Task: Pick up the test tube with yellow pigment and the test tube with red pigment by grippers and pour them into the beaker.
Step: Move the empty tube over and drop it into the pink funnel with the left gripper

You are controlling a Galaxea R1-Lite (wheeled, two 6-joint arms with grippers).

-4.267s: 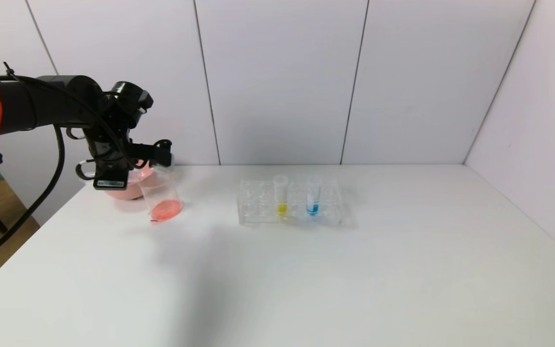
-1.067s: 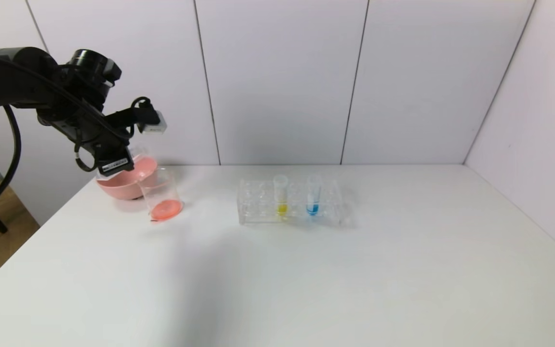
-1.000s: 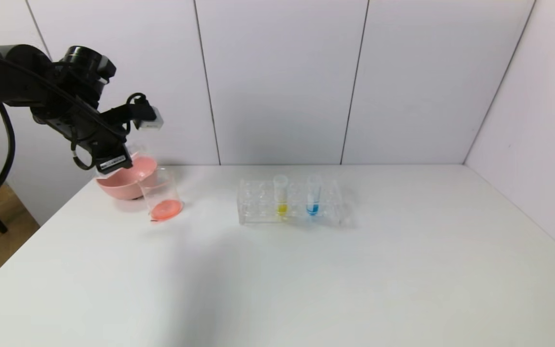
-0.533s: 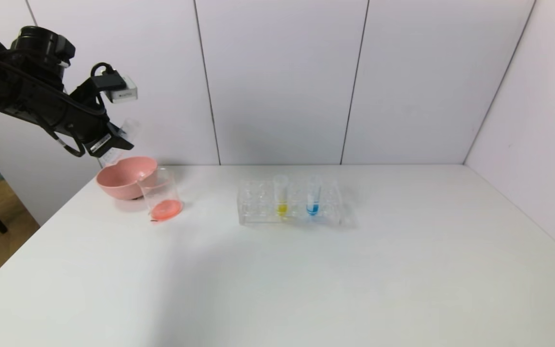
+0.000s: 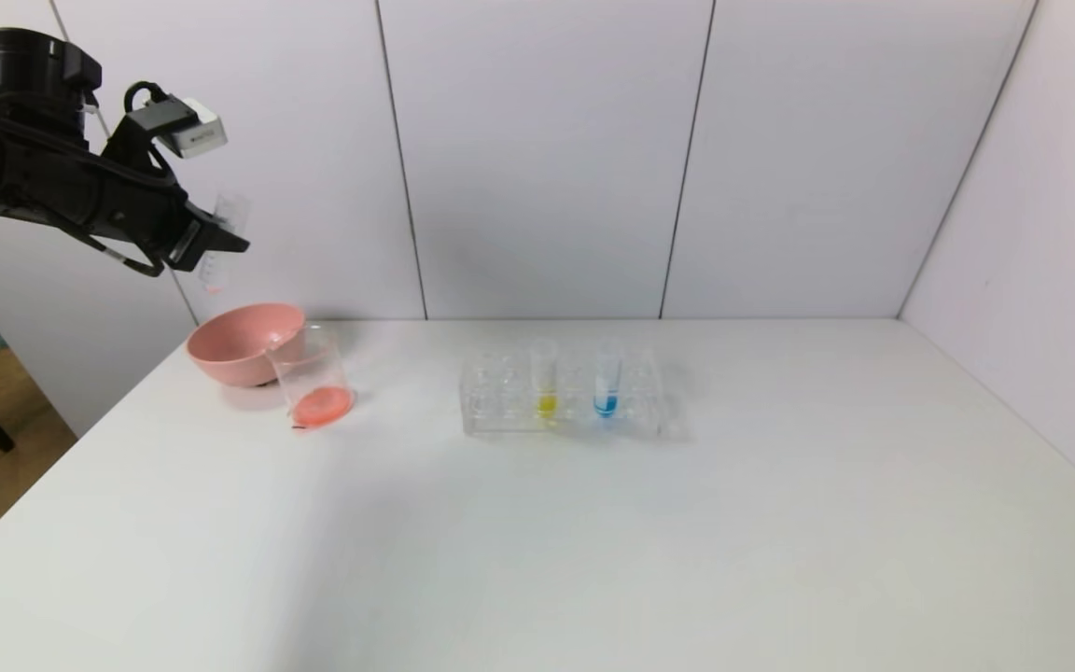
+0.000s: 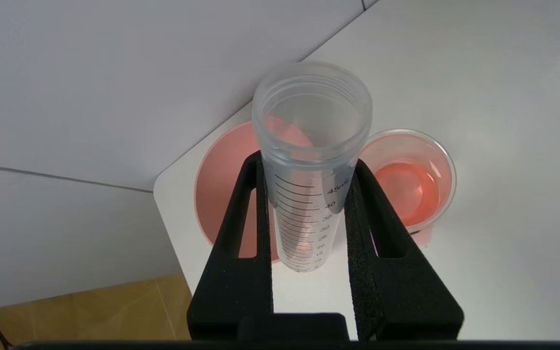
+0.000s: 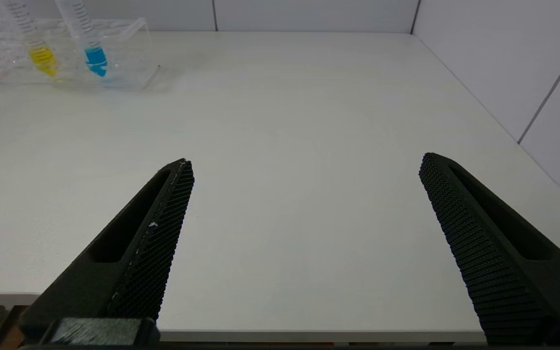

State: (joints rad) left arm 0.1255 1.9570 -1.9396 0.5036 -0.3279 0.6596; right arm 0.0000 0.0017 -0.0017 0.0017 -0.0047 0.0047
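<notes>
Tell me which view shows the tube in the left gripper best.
The left wrist view: the tube is in the middle of the frame, clamped between the left gripper fingers, open mouth toward the camera. The head view shows it only as a faint sliver above the bowl. The right wrist view misses it.

Yellow tube (image 5: 545,378) racked upright, red tube (image 6: 309,165) emptied — beaker (image 5: 312,385) red-filled

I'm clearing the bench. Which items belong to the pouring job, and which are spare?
Job:
- emptied clear graduated tube, in left claw
- yellow-tipped clear tube, in rack
- small clear beaker, red liquid inside

Spare:
- blue-tipped tube
- pink bowl
- clear rack
</notes>
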